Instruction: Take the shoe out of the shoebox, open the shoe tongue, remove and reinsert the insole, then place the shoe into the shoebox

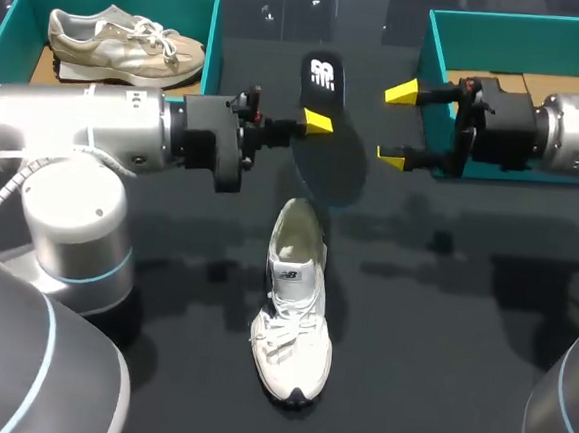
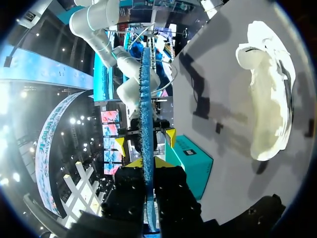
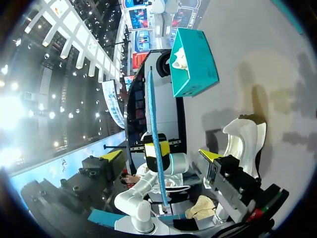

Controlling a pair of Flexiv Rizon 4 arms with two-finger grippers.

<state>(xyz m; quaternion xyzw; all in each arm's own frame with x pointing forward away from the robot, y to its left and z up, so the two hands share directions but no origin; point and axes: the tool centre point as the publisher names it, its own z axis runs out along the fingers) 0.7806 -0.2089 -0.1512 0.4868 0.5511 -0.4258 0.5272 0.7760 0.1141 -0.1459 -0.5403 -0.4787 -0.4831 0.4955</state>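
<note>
A white shoe [image 1: 292, 312] lies on the dark table, toe toward the front edge, tongue pulled up; it also shows in the left wrist view as the white shoe [image 2: 267, 99]. Above and behind it my left gripper [image 1: 317, 123] is shut on the black insole [image 1: 323, 84], holding it in the air. In the left wrist view the insole [image 2: 146, 114] runs edge-on out from between the left gripper [image 2: 147, 162]. My right gripper [image 1: 397, 125] hangs open just to the right of the insole, not touching it. Seen from the right gripper [image 3: 161, 154], the insole [image 3: 154, 124] stands ahead.
A teal shoebox [image 1: 212, 30] at the back left holds a beige shoe [image 1: 123, 43]. A second teal shoebox [image 1: 444, 43] at the back right, behind my right arm, shows only a cardboard lining. The table around the white shoe is bare.
</note>
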